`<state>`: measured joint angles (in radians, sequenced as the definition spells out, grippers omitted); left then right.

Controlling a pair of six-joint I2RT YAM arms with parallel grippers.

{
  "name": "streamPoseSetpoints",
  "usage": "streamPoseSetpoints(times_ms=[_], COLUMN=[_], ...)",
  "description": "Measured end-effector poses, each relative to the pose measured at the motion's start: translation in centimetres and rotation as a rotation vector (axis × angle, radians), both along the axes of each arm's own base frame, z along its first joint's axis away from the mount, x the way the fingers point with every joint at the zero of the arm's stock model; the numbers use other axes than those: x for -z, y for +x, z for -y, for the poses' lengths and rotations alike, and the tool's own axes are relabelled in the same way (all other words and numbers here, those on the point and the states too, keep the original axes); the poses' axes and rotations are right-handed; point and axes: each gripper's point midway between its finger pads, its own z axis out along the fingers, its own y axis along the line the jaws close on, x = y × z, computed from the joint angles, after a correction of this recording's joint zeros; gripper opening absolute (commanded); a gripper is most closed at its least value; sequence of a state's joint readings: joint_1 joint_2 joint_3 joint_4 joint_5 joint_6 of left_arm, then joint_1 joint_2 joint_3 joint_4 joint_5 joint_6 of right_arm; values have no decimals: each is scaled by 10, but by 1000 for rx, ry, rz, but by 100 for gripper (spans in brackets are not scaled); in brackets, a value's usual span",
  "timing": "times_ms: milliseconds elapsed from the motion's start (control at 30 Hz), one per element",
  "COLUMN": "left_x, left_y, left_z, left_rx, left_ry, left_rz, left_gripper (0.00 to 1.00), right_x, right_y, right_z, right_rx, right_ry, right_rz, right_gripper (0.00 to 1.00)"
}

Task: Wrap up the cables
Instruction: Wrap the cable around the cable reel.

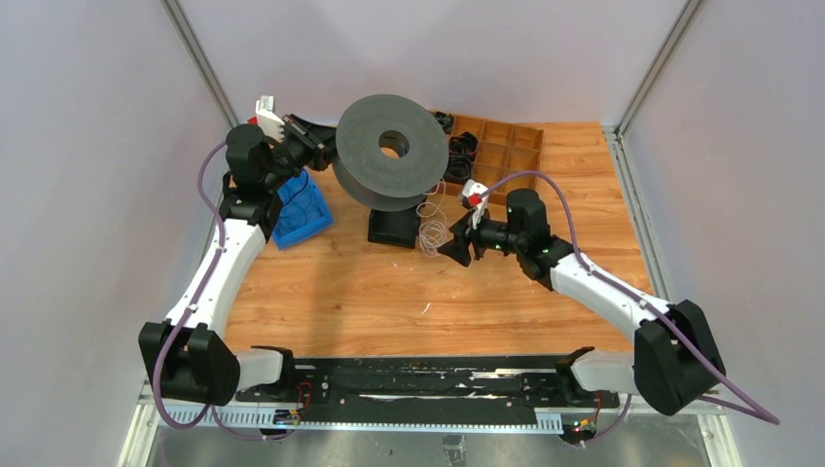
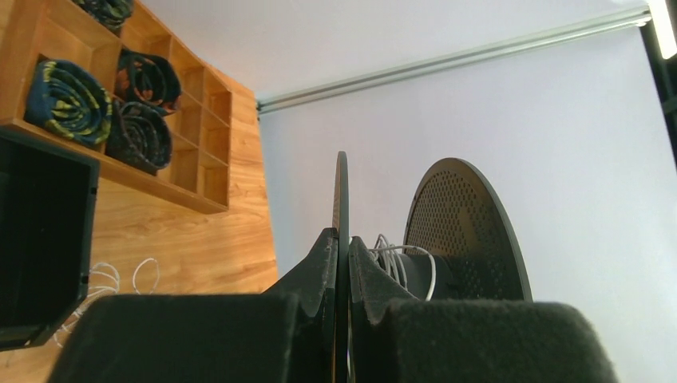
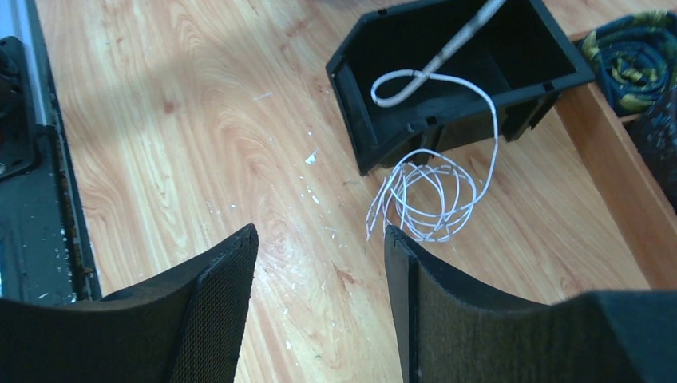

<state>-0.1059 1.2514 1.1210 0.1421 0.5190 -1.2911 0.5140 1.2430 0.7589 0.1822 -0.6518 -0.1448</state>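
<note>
Right wrist view is showing me the cables (image 3: 427,203) lying as a loose bunch of loops on the worktop (image 3: 199,144), just beside the black stand (image 3: 479,80), with one strand climbing over the stand's wall. I am judging that these slack loops could be snagging on the stand's edge, or knotting, if the reel (image 1: 389,151) above the stand is turning faster than I am feeding. The right fingers (image 3: 211,307) are standing wide apart, holding nothing, hovering near the loops on the side away from the stand. The left fingers (image 2: 315,275) are clamping the reel's thin flange.
</note>
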Motion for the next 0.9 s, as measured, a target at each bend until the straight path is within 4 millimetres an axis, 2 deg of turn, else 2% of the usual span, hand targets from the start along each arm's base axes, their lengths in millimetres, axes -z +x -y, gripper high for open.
streamPoseSetpoints(times_ms=[100, 267, 400, 533, 700, 900], left_x=[-6, -15, -20, -25, -28, -25], left_y=[-4, -9, -13, -16, -18, -18], left_z=[2, 4, 5, 7, 8, 9], left_rx=[17, 38, 49, 63, 72, 80], left_ry=[-18, -34, -46, -57, -66, -70], left_rz=[13, 31, 42, 55, 61, 55], left_gripper=[0, 0, 0, 0, 0, 1], right_x=[15, 26, 26, 22, 13, -3], right_y=[8, 38, 64, 80, 82, 76], right_z=[0, 6, 15, 14, -3, -21], right_rx=[23, 92, 138, 99, -9, -84], right_ry=[-4, -5, 9, 60, 155, 264], right_rz=[-8, -4, 25, 87, 148, 222], right_gripper=[61, 61, 62, 63, 72, 74])
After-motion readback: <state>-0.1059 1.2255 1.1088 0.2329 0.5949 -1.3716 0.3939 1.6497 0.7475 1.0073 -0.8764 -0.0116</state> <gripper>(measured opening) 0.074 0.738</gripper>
